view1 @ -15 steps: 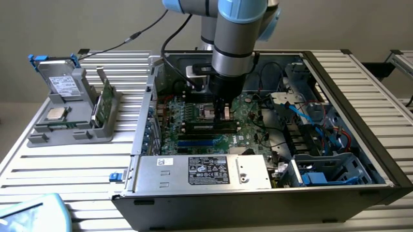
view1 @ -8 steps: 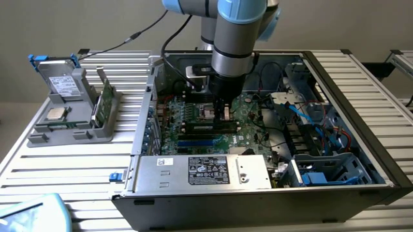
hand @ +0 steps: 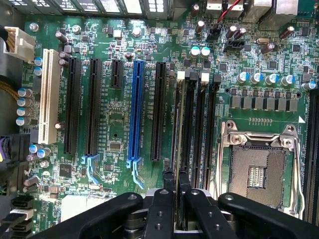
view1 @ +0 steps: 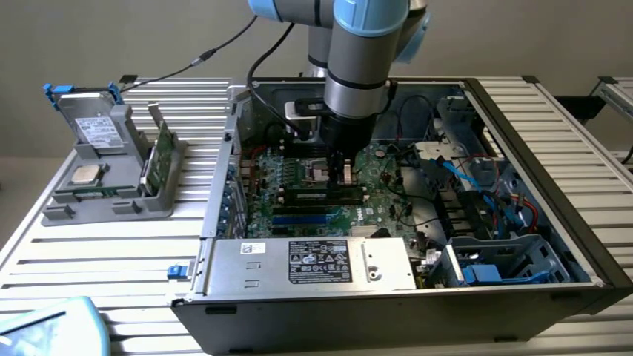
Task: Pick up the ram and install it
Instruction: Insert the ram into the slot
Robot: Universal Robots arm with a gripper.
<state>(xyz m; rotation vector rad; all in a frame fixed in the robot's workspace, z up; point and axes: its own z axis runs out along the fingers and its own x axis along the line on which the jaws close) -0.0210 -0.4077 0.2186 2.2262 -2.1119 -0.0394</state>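
We are looking into an open black computer case [view1: 579, 222], where the robot arm's black gripper [view1: 345, 176] is hanging over the green motherboard [view1: 282, 167]. Its jaws are clenching the ram [hand: 176, 129], a long thin green circuit-board stick seen edge-on, standing along the black memory slots [hand: 199, 129] beside the empty silver processor socket [hand: 259, 169]. We cannot tell whether it is seated. A grey plastic holder [view1: 109, 204] is sitting at nine o'clock of the case in the exterior view

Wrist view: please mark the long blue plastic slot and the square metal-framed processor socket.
long blue slot [hand: 135, 109], wrist view, its middle
processor socket [hand: 259, 172], wrist view, central pin field
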